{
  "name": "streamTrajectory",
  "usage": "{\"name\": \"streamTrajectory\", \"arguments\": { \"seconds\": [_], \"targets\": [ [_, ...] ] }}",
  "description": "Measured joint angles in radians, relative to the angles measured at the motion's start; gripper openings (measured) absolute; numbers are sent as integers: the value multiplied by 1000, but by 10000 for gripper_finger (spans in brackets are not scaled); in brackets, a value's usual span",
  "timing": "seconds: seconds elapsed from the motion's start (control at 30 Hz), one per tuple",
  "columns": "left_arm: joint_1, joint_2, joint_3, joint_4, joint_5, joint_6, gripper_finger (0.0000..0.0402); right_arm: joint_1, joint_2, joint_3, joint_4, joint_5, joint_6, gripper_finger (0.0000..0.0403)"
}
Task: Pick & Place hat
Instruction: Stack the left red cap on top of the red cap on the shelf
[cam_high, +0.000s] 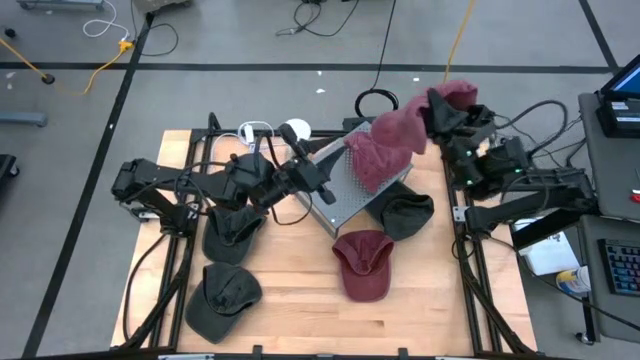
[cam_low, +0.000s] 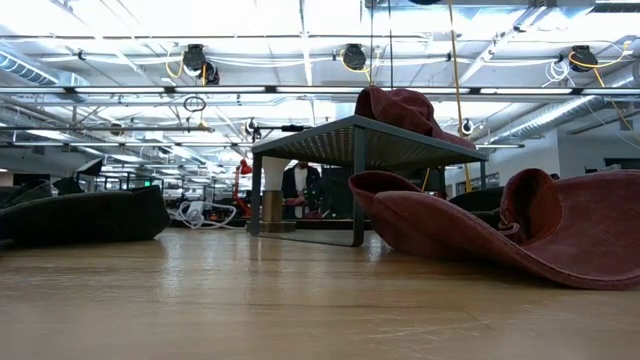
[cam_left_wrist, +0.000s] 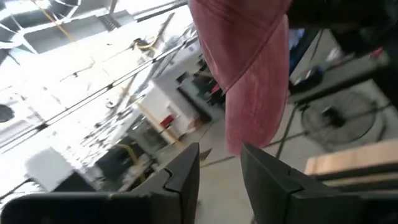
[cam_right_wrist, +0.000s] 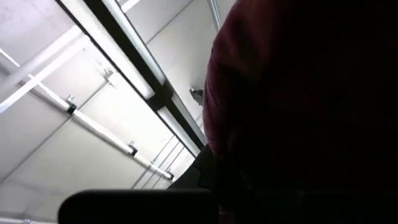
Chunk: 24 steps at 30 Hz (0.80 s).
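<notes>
Maroon hat (cam_high: 385, 150) hangs over the perforated metal stand (cam_high: 345, 195), clamped in the right gripper (cam_high: 437, 108), and should settle squarely before release, while the left gripper (cam_high: 325, 178), fingers apart and empty, waits beside the stand.

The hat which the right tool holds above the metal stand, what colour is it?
The held hat is dusty red, almost maroon. The high view shows it best, hanging from the right tool.
</notes>
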Motion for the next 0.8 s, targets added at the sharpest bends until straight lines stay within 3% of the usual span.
{"name": "streamTrajectory", "arguments": {
  "seconds": [0.4, 0.8],
  "targets": [
    [-6, 0, 0, -74, -15, -5, 211, -1, 194, 45, 203, 77, 2, 0],
    [-1, 0, 0, -138, -20, -19, 205, -2, 329, 177, 200, 81, 5, 0]
  ]
}}
